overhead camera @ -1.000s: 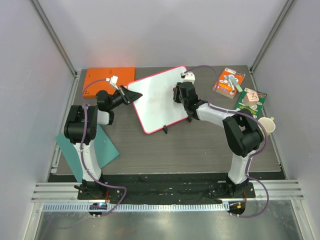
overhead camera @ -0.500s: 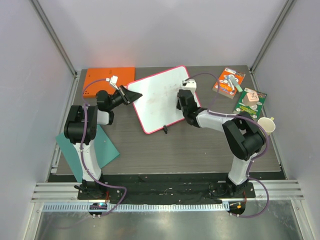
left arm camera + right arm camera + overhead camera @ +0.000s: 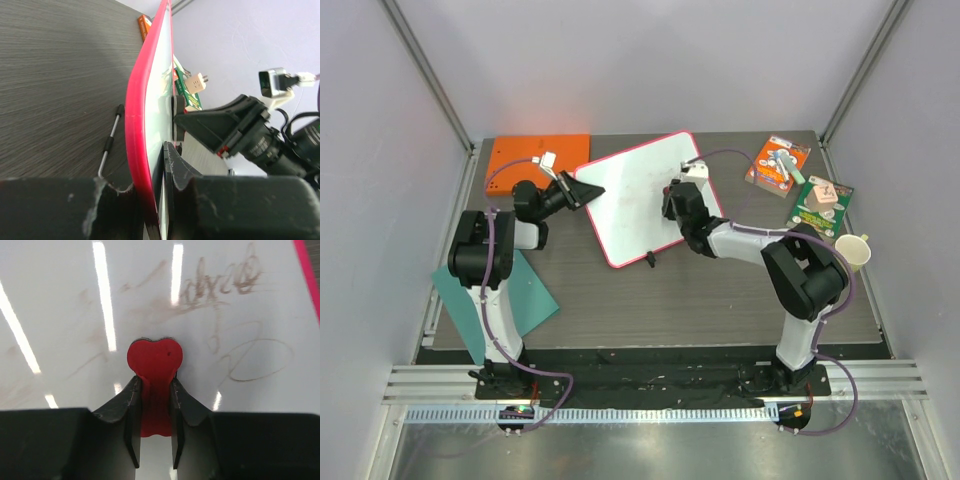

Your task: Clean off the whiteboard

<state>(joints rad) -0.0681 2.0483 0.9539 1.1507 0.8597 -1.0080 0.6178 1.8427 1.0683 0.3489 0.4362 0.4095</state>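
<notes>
The whiteboard [image 3: 638, 185], white with a pink-red rim, lies tilted at the table's back middle. Faint smeared brown handwriting shows on it in the right wrist view [image 3: 220, 280]. My left gripper [image 3: 588, 190] is shut on the whiteboard's left corner, its rim [image 3: 137, 125] clamped between the jaws. My right gripper [image 3: 672, 205] is shut on a red eraser [image 3: 154, 367] and presses it on the whiteboard's right part. In the left wrist view the right gripper [image 3: 176, 120] shows against the board face.
An orange board [image 3: 536, 154] lies at the back left. A teal sheet [image 3: 532, 300] lies under the left arm. Two packaged items [image 3: 778, 164] [image 3: 821, 202] and a mug sit at the right. A black stand foot shows by the board's near edge.
My right gripper with the eraser has slid a little toward the whiteboard's near edge. The left gripper and the board have not moved.
</notes>
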